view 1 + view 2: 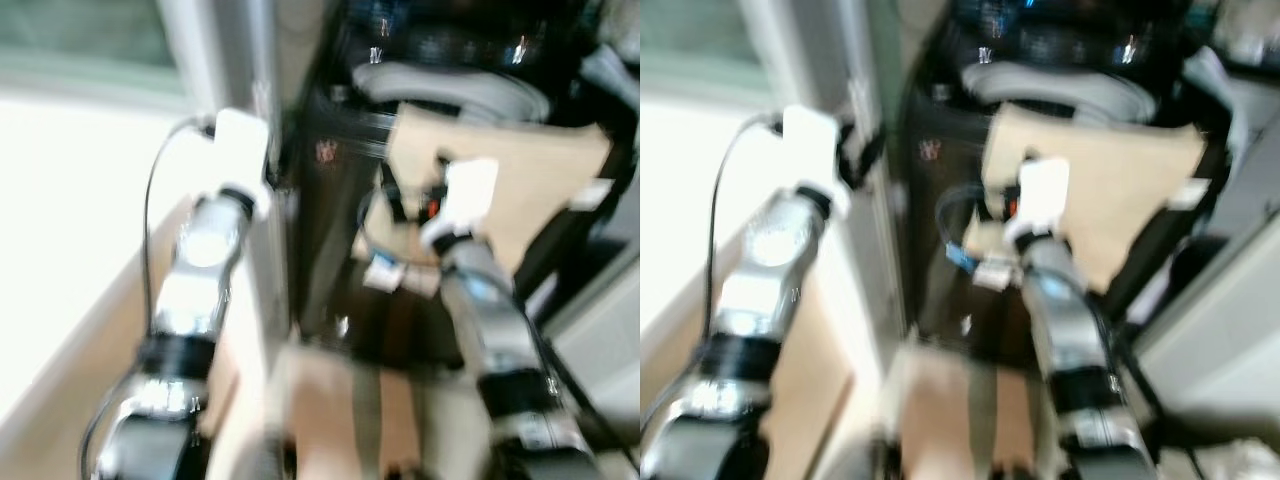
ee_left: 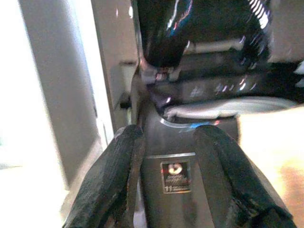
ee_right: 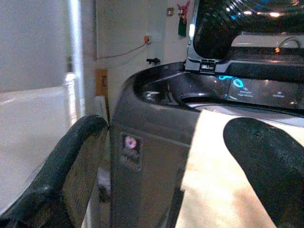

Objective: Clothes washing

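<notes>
My right gripper (image 3: 166, 166) stands wide open, empty, one finger (image 3: 266, 161) before a beige cloth (image 3: 209, 175) draped over the rim of the dark grey top-loading washing machine (image 3: 142, 137), lid raised. My left gripper (image 2: 173, 175), parted and empty, faces the machine's front badge (image 2: 175, 176). Head views blur; the cloth's lower edge is cut off.

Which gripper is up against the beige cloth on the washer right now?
The right gripper: one of its fingers is before the beige cloth draped over the washing machine rim. The left gripper faces the machine's bare dark front, beside the cloth.
</notes>
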